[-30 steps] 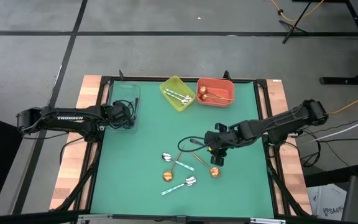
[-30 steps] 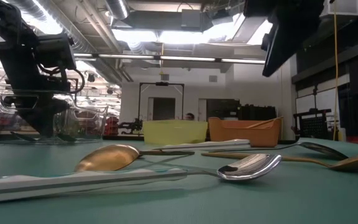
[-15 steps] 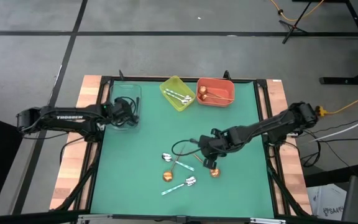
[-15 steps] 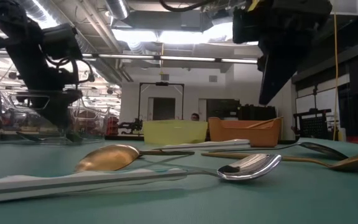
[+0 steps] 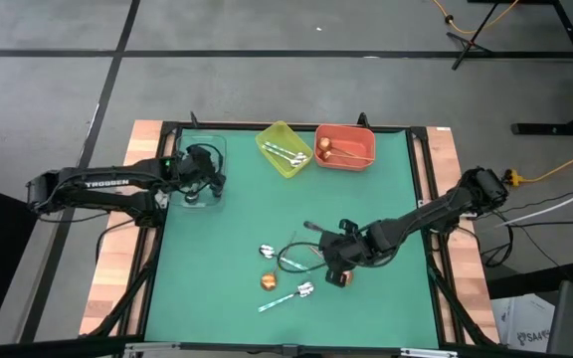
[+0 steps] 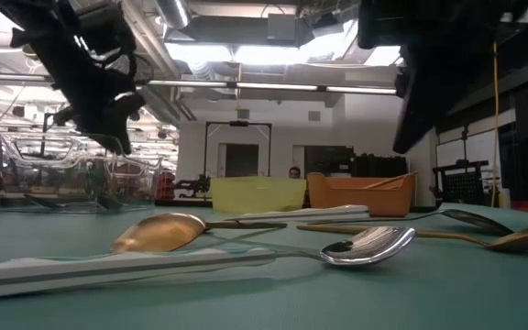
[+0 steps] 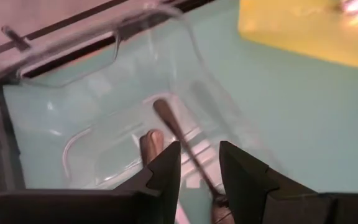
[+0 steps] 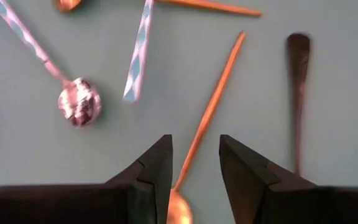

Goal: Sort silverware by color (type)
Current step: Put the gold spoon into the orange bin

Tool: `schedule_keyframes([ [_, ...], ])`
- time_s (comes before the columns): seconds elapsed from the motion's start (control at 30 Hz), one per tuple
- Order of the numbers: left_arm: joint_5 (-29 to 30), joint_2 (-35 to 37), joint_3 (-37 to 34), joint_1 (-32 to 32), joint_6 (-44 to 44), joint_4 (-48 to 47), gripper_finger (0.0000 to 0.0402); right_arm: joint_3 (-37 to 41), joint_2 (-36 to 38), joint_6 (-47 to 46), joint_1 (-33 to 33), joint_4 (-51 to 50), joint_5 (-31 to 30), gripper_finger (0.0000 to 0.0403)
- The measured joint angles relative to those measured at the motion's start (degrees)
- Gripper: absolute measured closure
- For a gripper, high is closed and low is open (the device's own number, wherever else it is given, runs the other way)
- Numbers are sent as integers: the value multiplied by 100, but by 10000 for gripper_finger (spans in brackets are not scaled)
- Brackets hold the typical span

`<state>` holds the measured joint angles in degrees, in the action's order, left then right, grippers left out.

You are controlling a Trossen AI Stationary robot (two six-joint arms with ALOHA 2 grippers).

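Your right tool (image 8: 194,168) hangs with its fingers parted and empty over a copper-gold spoon (image 8: 204,118), whose slim handle runs between the fingers and whose bowl glints at their base. Beside it on the green tabletop (image 5: 237,199) lie a black spoon (image 8: 298,93) and two shiny silver spoons with pale teal striped handles (image 8: 137,56) (one bowl (image 8: 79,102) reads as a crumpled-looking mirror). In the high view this loose cluster (image 5: 286,268) sits toward the tabletop's near middle. Your left tool (image 7: 197,180) is also parted and empty, above the clear bin (image 7: 104,118), where a black spoon (image 7: 179,140) lies. The yellow bin (image 5: 285,149) holds teal-handled spoons, the orange bin (image 5: 344,146) copper ones.
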<state>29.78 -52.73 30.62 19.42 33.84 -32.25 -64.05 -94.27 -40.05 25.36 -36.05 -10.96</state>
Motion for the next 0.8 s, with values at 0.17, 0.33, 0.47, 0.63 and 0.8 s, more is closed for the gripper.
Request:
schedule_keyframes([
  [0.17,0,-1,215,-104,-8,9,297,0,-313,-313,246,43,-224,281],
  [0.33,0,0,279,-218,-6,0,297,0,-662,-585,317,62,-346,281],
  [0.47,-2,0,288,-282,-6,1,297,0,-912,-798,292,52,-420,281],
  [0.63,-2,0,288,-301,-6,2,297,0,-1155,-838,226,141,-406,281],
  [0.8,-2,0,288,-301,-4,0,297,0,-1188,-814,231,301,-354,281],
])
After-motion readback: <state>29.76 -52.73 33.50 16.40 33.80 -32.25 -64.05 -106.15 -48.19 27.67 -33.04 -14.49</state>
